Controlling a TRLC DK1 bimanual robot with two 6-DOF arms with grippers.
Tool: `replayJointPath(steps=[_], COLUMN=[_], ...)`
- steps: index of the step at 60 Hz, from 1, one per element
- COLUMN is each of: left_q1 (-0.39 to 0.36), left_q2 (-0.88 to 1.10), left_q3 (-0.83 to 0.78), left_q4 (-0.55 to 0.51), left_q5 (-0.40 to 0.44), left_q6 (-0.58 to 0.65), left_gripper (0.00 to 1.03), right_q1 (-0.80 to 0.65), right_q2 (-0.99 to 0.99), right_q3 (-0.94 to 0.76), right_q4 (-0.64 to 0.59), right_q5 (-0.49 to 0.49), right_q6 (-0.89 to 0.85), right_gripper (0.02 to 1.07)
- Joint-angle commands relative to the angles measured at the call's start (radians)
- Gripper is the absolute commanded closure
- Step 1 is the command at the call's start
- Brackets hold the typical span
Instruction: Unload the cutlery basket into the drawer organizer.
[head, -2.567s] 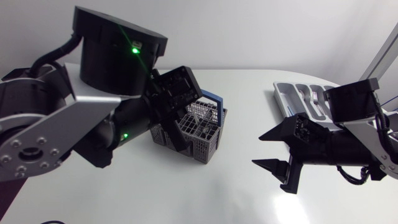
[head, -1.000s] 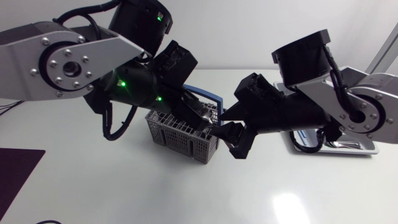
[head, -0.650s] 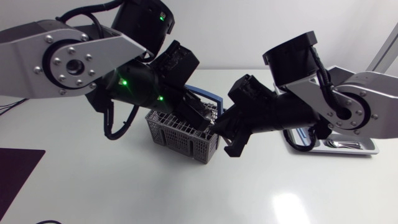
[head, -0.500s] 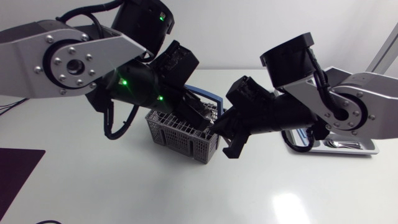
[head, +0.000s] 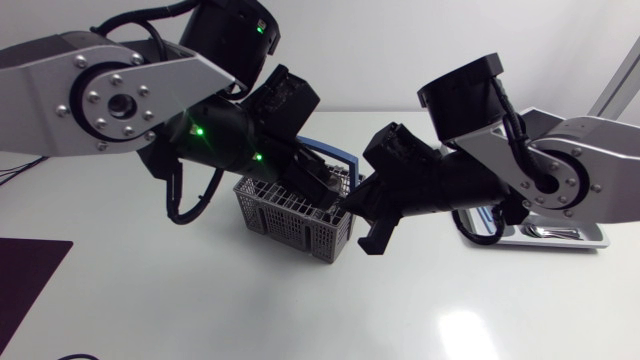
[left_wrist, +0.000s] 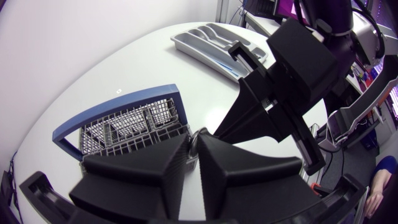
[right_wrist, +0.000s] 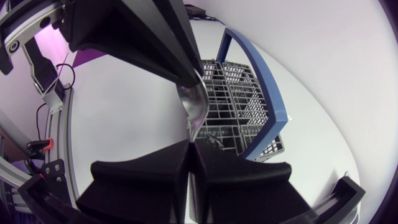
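A grey wire cutlery basket (head: 290, 215) with a blue handle (left_wrist: 112, 112) stands mid-table. Just above its right end both grippers meet tip to tip. My left gripper (head: 330, 188) comes from the left, my right gripper (head: 355, 208) from the right. A metal spoon (right_wrist: 193, 106) spans between them. Its bowl shows in the right wrist view, with my right gripper (right_wrist: 189, 144) shut on its lower end. My left gripper (left_wrist: 194, 142) pinches the other end, its fingers almost together. The grey drawer organizer (head: 585, 238) lies at the far right, mostly hidden behind my right arm.
The organizer (left_wrist: 211, 40) has several long compartments, seen beyond my right arm in the left wrist view. The basket (right_wrist: 242, 106) sits directly below the spoon. Bare white table (head: 200, 310) spreads in front of the basket.
My right arm edged left toward the left gripper and its fingers closed onto the spoon. The left arm turned above the basket.
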Motion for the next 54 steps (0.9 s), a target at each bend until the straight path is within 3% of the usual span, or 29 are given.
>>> replayJointPath(steps=[1,12,31,42,54], left_q1=[0.010,0.040,0.140,0.188,0.178], left_q2=[0.004,-0.005,-0.013,-0.028,-0.039], left_q3=[0.049,0.078,0.097,0.077,0.019], left_q4=[0.001,-0.004,-0.048,-0.079,-0.079], left_q5=[0.015,0.017,0.044,0.113,0.115], left_q6=[-0.018,-0.011,0.133,0.232,0.298], left_gripper=[0.65,0.49,0.39,0.35,0.34], right_q1=[0.003,-0.020,-0.140,-0.313,-0.574], right_q2=[0.014,0.004,-0.039,-0.059,-0.050], right_q3=[0.019,0.003,-0.041,-0.055,-0.041], right_q4=[-0.010,-0.044,-0.116,-0.197,-0.318], right_q5=[-0.008,-0.033,-0.097,-0.192,-0.281], right_q6=[0.012,-0.011,-0.097,-0.204,-0.414], right_gripper=[1.01,1.01,1.01,1.01,1.01])
